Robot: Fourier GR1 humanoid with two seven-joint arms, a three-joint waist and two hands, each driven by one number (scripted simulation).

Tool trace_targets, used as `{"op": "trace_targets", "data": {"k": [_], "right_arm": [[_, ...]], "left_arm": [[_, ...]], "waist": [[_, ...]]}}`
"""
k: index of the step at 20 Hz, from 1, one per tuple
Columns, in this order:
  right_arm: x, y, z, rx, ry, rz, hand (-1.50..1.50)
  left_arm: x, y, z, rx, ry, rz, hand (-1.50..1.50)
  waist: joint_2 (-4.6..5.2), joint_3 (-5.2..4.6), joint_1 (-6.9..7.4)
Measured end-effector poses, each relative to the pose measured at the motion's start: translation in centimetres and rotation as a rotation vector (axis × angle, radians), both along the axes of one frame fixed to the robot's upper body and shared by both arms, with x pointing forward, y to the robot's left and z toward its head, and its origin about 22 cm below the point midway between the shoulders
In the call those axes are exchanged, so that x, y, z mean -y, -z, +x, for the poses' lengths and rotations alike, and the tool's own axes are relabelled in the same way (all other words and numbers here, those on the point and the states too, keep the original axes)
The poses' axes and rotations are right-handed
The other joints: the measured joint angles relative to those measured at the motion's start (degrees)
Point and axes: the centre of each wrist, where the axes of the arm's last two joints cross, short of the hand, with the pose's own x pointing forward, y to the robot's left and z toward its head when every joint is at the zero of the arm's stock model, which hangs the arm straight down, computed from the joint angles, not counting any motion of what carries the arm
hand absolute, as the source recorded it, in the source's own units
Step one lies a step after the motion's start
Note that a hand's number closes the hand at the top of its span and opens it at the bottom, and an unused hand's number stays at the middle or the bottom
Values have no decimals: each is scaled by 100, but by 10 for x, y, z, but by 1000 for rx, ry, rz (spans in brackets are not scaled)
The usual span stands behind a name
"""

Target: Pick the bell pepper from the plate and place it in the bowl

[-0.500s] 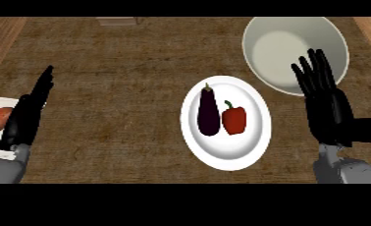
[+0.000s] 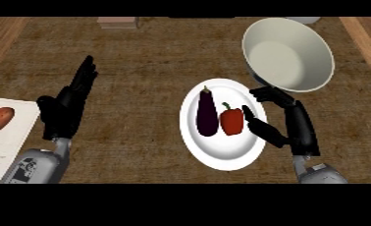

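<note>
On the brown wood-grain counter top [image 2: 145,72], seen from the head view looking steeply down, a white plate [image 2: 225,158] lies a little right of the middle and toward the near side. Two things rest on it side by side: a dark purple eggplant [image 2: 207,114] on the left, its stem pointing far, and a red bell pepper [image 2: 232,121] with a green stem just to the right of it, the two nearly touching. Farther off and to the right stands a large pale bowl [image 2: 290,55], tilted so that its inside faces the view; its near rim is close to the far right edge of the plate. The right hand [image 2: 274,122] comes in from the lower right over the plate's right side, with its fingers spread and partly bent: one reaches toward the pepper's right flank and appears to touch it or sit just beside it, another points up toward the bowl's near rim. It is not closed round the pepper, which still sits on the plate. The left hand [image 2: 69,104] shows well apart at the left, fingers straight and pointing far, open and holding nothing. A white board [image 2: 18,131] at the near left edge carries a reddish object [image 2: 4,117] only partly in view. A small tan block [image 2: 117,22] lies at the far edge.
</note>
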Motion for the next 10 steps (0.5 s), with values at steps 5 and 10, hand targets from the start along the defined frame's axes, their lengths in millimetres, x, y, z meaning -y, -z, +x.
{"op": "trace_targets", "data": {"k": [5, 10], "right_arm": [[-52, 19, -29, 189, 103, 65, -150], [-80, 2, -50, 322, 157, 8, -150]], "left_arm": [[25, 8, -6, 20, 38, -84, 0], [38, 11, -11, 29, 54, -109, 0]], "waist": [[4, 41, 0], [4, 45, 7]]}}
